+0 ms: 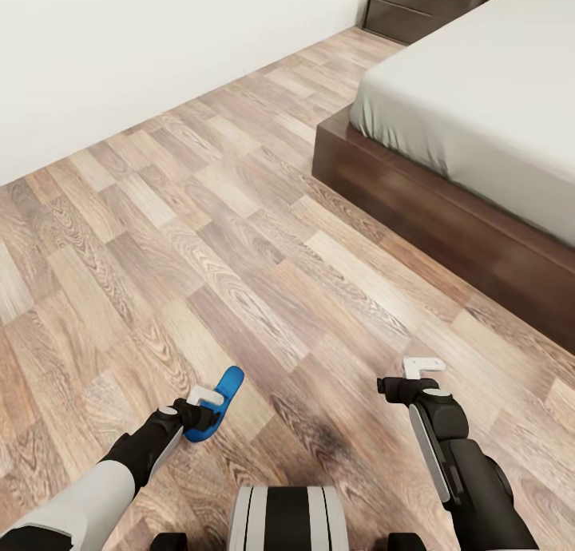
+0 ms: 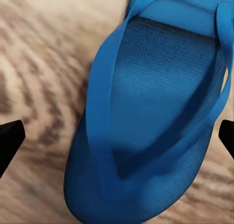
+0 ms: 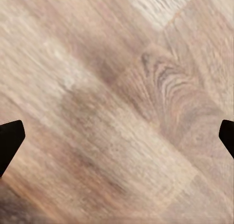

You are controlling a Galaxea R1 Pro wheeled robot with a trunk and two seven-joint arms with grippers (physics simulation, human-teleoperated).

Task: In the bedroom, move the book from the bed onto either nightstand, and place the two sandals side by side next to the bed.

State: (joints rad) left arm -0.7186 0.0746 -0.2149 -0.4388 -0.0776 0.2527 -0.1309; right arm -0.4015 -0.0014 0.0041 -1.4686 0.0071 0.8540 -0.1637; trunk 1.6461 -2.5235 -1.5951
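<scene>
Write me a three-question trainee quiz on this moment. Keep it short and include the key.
1. True or false: the left gripper carries a blue sandal.
2. What lies under the right gripper? A) the mattress B) wood-plank floor C) a book
3. Fill in: the bed stands toward the robot's ____ side.

Key: 1 false; 2 B; 3 right.

We see a pale wood-plank floor (image 1: 239, 239) running up to a plain white wall (image 1: 144, 48). Beside that wall's far end, we find a dark-brown drawer cabinet (image 1: 423, 0) standing on the floor.
</scene>
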